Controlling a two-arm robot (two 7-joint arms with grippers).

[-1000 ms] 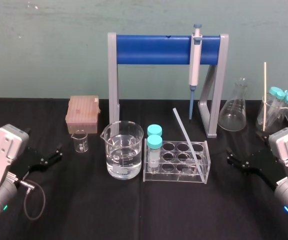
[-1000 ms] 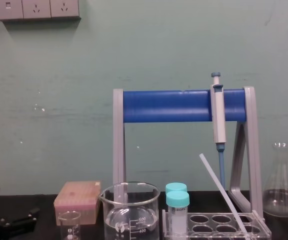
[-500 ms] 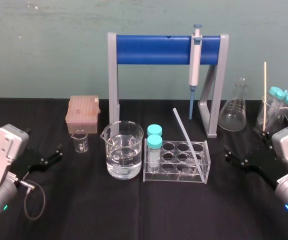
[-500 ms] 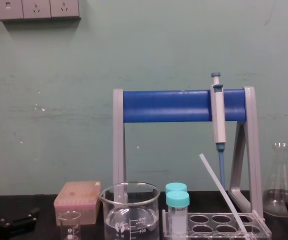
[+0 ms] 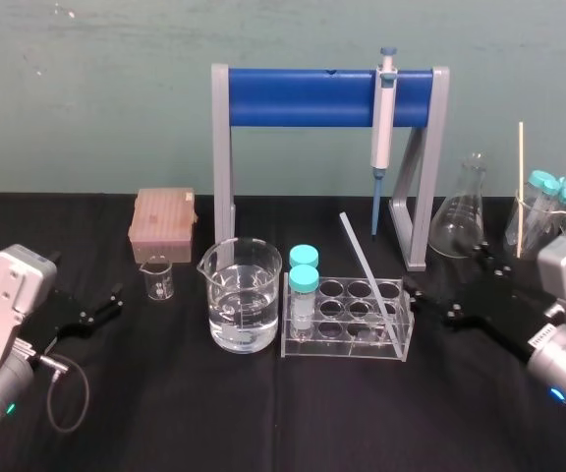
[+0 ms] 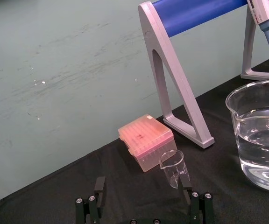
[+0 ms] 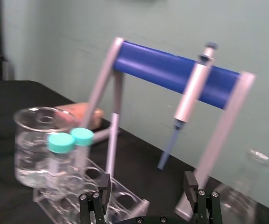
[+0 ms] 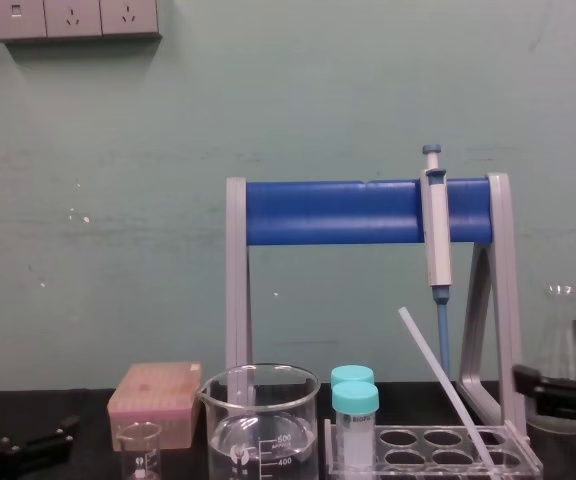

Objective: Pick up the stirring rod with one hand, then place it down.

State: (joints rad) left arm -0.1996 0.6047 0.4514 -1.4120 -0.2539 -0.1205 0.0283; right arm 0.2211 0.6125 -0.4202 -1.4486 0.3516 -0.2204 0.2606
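Two spread fingers mark the black right gripper, just right of the clear plastic tube rack, where the thin translucent glass stirring rod leans. Grasp the rod above the rack; lift along its slope. Black left gripper, likewise spread, idles well left of the rack.

Matt black cloth covers the bench. The stirring rod and beaker are glossy clear glass, and the tube rack is transparent plastic.
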